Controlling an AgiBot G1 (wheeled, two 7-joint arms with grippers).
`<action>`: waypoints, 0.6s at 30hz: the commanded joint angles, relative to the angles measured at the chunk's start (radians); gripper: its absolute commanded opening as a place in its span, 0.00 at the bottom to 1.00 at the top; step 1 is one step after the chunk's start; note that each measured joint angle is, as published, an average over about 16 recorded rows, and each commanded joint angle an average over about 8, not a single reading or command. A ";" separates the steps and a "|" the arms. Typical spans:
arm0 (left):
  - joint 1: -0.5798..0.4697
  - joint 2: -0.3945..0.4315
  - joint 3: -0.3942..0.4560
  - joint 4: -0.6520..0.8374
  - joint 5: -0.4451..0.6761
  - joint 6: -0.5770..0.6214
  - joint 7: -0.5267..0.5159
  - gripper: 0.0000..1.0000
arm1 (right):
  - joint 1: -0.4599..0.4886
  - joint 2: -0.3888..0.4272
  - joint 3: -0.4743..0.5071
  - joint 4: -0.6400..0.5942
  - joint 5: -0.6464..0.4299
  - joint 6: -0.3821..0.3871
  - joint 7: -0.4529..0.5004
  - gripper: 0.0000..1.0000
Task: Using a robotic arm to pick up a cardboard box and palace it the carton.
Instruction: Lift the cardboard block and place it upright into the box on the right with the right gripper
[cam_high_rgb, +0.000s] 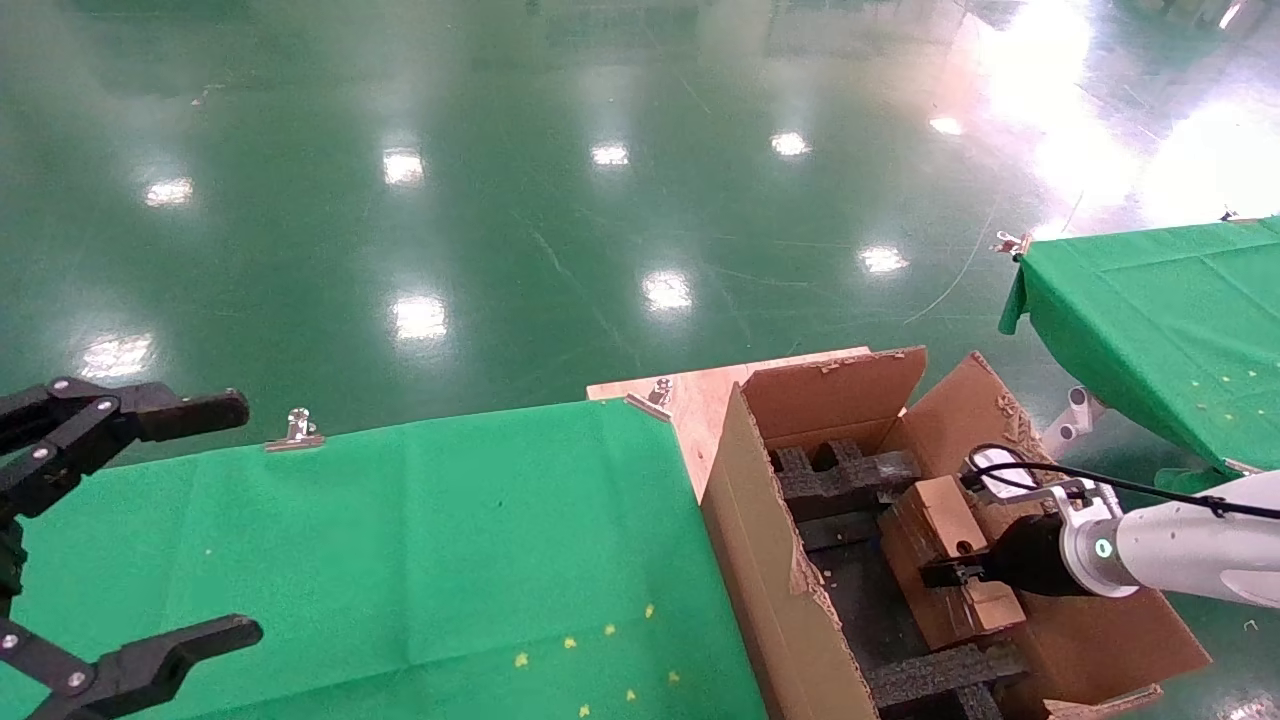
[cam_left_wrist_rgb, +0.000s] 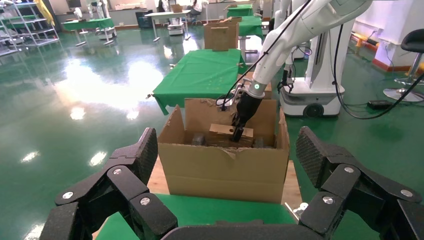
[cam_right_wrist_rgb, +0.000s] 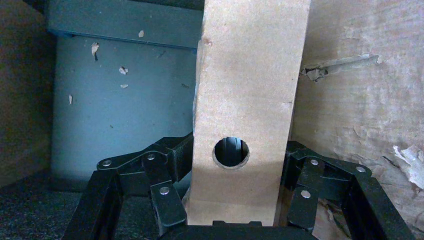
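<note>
The small brown cardboard box (cam_high_rgb: 940, 530), with one round hole, sits tilted inside the large carton (cam_high_rgb: 760, 540) at the lower right of the head view. My right gripper (cam_high_rgb: 950, 575) is down in the carton, shut on the box. In the right wrist view the fingers (cam_right_wrist_rgb: 175, 155) press both sides of the cardboard box (cam_right_wrist_rgb: 250, 90). The left wrist view also shows the carton (cam_left_wrist_rgb: 225, 165) with the right gripper (cam_left_wrist_rgb: 239, 127) holding the box (cam_left_wrist_rgb: 220, 131) inside it. My left gripper (cam_high_rgb: 240, 520) hangs open over the green table's left end, holding nothing.
Black foam inserts (cam_high_rgb: 845, 470) line the carton's floor. The carton stands on a wooden board (cam_high_rgb: 690, 395) beside the green-clothed table (cam_high_rgb: 400, 560), whose cloth is held by a metal clip (cam_high_rgb: 295, 430). A second green table (cam_high_rgb: 1150, 320) stands at the right. Shiny green floor lies beyond.
</note>
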 joint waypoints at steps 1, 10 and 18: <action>0.000 0.000 0.000 0.000 0.000 0.000 0.000 1.00 | -0.003 -0.004 0.002 -0.006 0.002 -0.003 -0.004 1.00; 0.000 0.000 0.000 0.000 0.000 0.000 0.000 1.00 | 0.003 0.002 -0.001 0.003 -0.001 -0.001 0.002 1.00; 0.000 0.000 0.000 0.000 0.000 0.000 0.000 1.00 | 0.014 0.004 -0.001 0.002 -0.004 0.003 0.008 1.00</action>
